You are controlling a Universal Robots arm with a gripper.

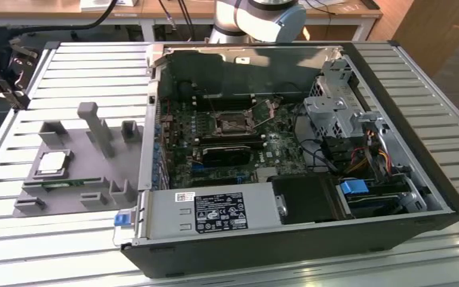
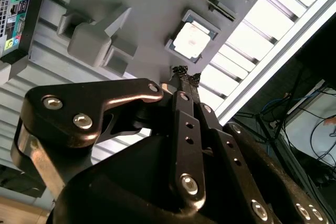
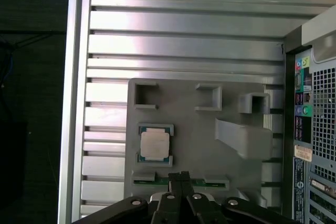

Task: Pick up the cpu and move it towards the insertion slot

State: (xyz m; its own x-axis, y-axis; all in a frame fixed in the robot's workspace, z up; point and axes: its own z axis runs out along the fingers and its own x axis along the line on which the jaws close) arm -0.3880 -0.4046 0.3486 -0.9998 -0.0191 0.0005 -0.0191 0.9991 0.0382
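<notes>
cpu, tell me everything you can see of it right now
The cpu is a small flat square chip with a silvery-white metal top and a thin darker rim. It lies flat, top up, in a square pocket of the grey holder, to the exterior view's left of the open computer case. Only the holder touches it. In both wrist views the gripper hangs apart from it, fingertips closed together and empty.

A slatted metal table (image 1: 94,72) fronts wooden desks (image 1: 38,7).
</notes>
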